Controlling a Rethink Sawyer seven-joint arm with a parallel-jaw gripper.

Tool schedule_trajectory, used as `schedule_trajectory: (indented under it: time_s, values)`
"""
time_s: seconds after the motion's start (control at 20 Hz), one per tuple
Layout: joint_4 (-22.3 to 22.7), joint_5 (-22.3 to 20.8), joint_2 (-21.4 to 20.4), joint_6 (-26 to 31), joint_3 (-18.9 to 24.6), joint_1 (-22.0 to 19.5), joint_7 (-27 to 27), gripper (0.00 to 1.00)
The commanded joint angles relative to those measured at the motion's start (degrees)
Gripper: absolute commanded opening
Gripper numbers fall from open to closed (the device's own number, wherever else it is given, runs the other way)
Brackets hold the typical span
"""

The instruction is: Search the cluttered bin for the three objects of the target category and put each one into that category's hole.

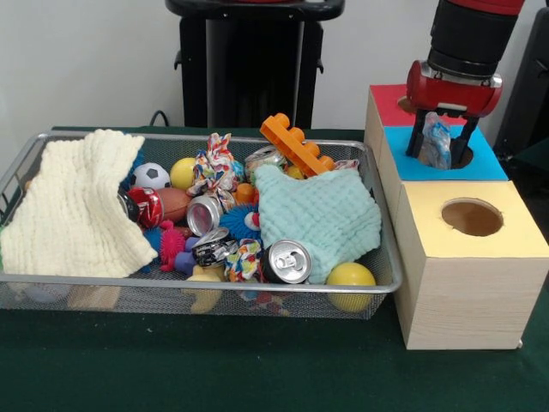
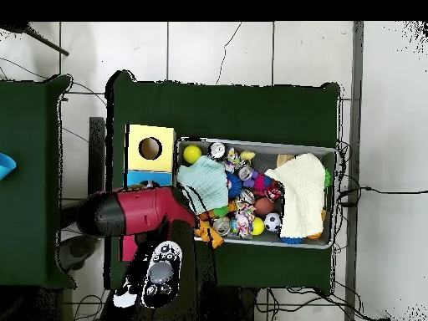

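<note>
- A clear plastic bottle (image 1: 436,142) with a blue-and-white label is seen upright over the round hole (image 1: 461,157) of the blue-topped box (image 1: 489,163), its lower end at or just inside the opening.
- The bottle is loose between the two dark fingers (image 1: 417,136) of the gripper (image 1: 439,146), one on each side of it.
- The red and black arm (image 1: 467,39) is shown coming down from above onto the blue-topped box; in the overhead view that box is largely covered by the arm.
- The blue-topped box is placed between a red-topped box (image 1: 390,105) behind it and a yellow-topped box (image 1: 467,257) in front, all three touching in a row just beside the wire bin (image 1: 382,257).
- Inside the bin are seen a cream cloth (image 1: 73,202), a pale green cloth (image 1: 322,215), an orange toy brick (image 1: 296,144), silver cans (image 1: 286,262), yellow balls (image 1: 350,276) and a small football (image 1: 150,176).
- No further clear bottles can be made out in the bin.
</note>
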Motion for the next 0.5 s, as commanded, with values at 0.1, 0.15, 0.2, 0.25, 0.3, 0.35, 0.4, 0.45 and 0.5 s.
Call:
schedule_trajectory:
  time_s: [0.1,0.15,0.2,0.25,0.3,0.35,0.4,0.45,0.5]
  values:
    - [2.8,-4.4,1.1,5.2,0.1,-4.6,0.0,1.0]
    - [2.7,-4.4,1.1,5.3,0.1,-4.6,0.0,1.0]
    - [2.6,-4.4,1.2,5.4,0.0,-4.6,0.0,1.0]
    - [2.5,-4.5,1.3,5.4,0.0,-4.6,0.0,1.0]
    - [2.4,-4.6,1.5,5.3,-0.1,-4.6,0.0,1.0]
    - [2.3,-4.6,1.5,5.4,-0.1,-4.6,0.1,1.0]
    - [2.1,-4.6,1.6,5.6,-0.1,-4.6,0.0,1.0]
    - [2.1,-4.5,1.5,5.7,-0.1,-4.6,0.1,1.0]
    - [2.1,-4.5,1.4,6.0,-0.1,-4.5,0.1,1.0]
